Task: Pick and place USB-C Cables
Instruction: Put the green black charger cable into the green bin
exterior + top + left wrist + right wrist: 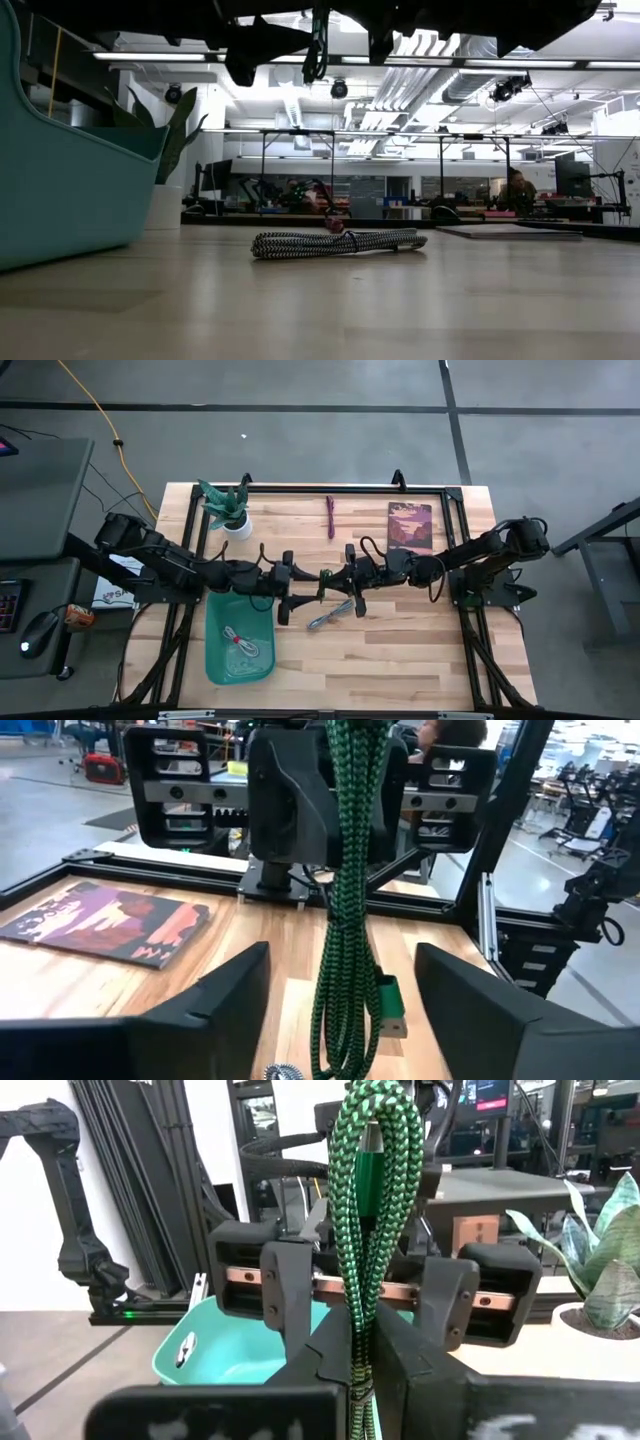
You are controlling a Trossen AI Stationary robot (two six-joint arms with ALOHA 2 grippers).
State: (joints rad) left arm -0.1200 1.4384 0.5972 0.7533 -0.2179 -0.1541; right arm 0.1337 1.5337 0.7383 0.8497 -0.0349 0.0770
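My right gripper [347, 582] is shut on the green cable [325, 582], high above the table's middle. My left gripper [292, 598] faces it, open. Its fingers [215, 1010] stand on either side of the green bundle [345, 920] and do not touch it. The grey cable [331, 615] lies flat on the table just nearer; it also shows in the low view [335, 243]. The dark maroon cable [331, 517] lies near the far edge. The white-and-red cable [240, 643] lies in the teal bin [215, 660]. My right gripper pinches the green cable's folded bundle [357, 1365], several strands together, between its two fingers. The fingers come about level from the table's right. The bundle is lifted clear of the table, and its loop [317, 50] shows below the grippers in the low view.
A potted plant [232, 512] stands at the far left and a purple book [410, 525] lies at the far right. The teal bin's wall [60, 190] rises at the near left. A yellow cord [100, 415] lies on the floor beyond the table.
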